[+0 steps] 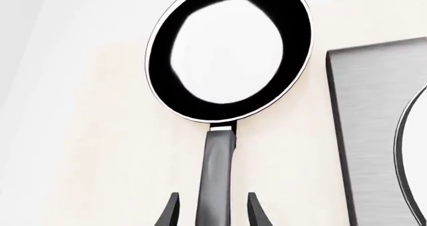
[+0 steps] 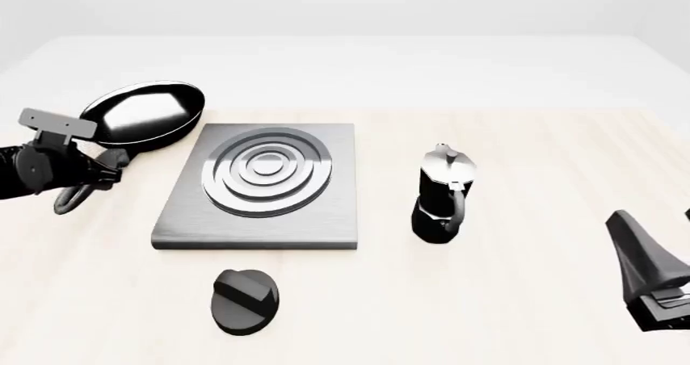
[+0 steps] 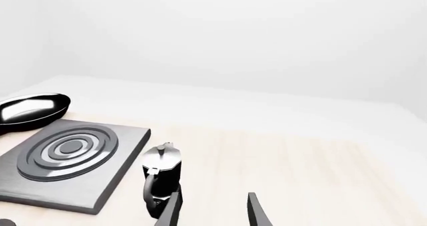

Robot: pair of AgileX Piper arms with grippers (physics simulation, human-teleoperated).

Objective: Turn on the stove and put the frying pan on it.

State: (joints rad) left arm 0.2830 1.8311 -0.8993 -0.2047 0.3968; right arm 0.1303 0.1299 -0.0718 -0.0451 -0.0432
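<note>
The frying pan (image 2: 145, 113) sits on the table just left of the stove (image 2: 264, 183), with its long black handle (image 1: 217, 176) pointing back toward my left arm. My left gripper (image 2: 97, 169) is open, and its two fingers straddle the handle with a small gap on each side in the left wrist view (image 1: 213, 211). The pan (image 1: 230, 53) and the stove's edge (image 1: 373, 136) show there too. The black round knob (image 2: 246, 300) lies in front of the stove. My right gripper (image 2: 658, 232) is open and empty at the near right; it also shows in the right wrist view (image 3: 213, 211).
A black-and-silver moka pot (image 2: 442, 195) stands upright right of the stove, between it and my right gripper; it also shows in the right wrist view (image 3: 160, 178). The stove (image 3: 67, 158) and pan (image 3: 30, 111) lie beyond it there.
</note>
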